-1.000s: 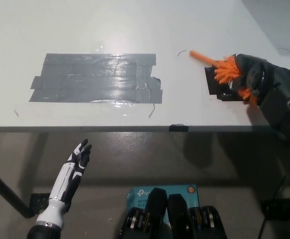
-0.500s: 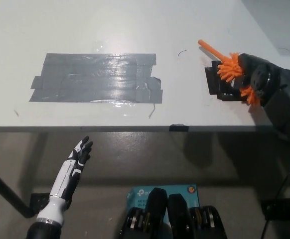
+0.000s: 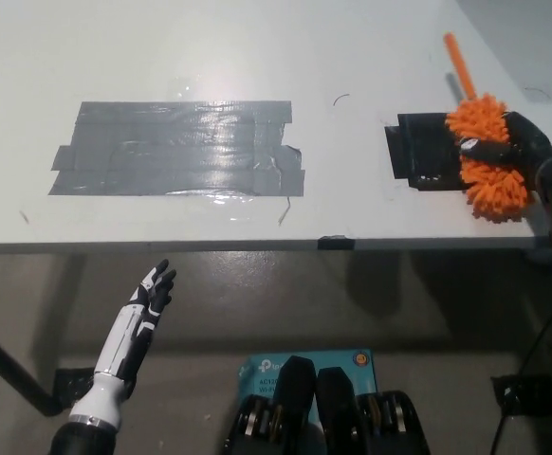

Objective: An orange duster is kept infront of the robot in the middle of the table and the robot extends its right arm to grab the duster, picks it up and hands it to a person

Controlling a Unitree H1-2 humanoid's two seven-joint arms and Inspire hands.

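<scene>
Right hand (image 3: 521, 152): closed around orange duster (image 3: 486, 154), over table's (image 3: 352, 57) right edge
Left hand (image 3: 151, 292): empty, fingers spread, below table's front edge

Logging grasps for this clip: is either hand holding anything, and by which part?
The right hand holds the orange duster by its fluffy head, handle pointing away. The left hand hangs open below the table edge.

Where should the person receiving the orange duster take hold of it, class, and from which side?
By the bare handle, from the table's far side. It sticks up and away from the right robot hand, whose fingers wrap the fluffy head, so the thin stick is the one free, firm part. The white left robot hand rests open below the table edge.
</scene>
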